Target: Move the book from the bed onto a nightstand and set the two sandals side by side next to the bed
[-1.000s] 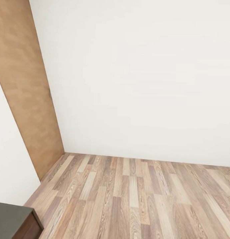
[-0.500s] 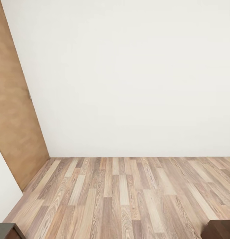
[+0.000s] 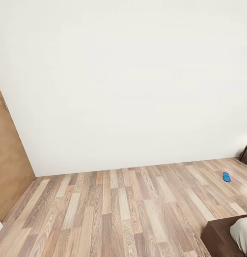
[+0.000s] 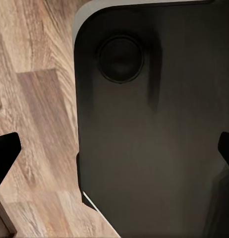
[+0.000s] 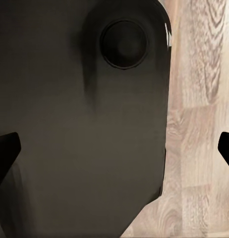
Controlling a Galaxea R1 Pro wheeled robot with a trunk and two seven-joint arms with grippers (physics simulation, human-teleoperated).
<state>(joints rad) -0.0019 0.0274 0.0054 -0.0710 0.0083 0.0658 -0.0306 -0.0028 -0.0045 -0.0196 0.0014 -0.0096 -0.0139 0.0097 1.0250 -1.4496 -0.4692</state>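
While both grippers, left (image 4: 114,148) and right (image 5: 114,144), hang spread and empty over the robot's dark base, one small bright blue sandal (image 3: 226,176) lies flat on the floor (image 3: 123,210), well apart from the bed (image 3: 230,233) corner.

The left gripper (image 4: 114,148) points down at the robot's dark base (image 4: 154,124), its two fingers (image 4: 6,148) spread wide apart with nothing between them. The right gripper (image 5: 114,148) hangs in the same pose over the base, fingers (image 5: 5,148) likewise held wide and empty, one tip toward nine o'clock, the other toward three.
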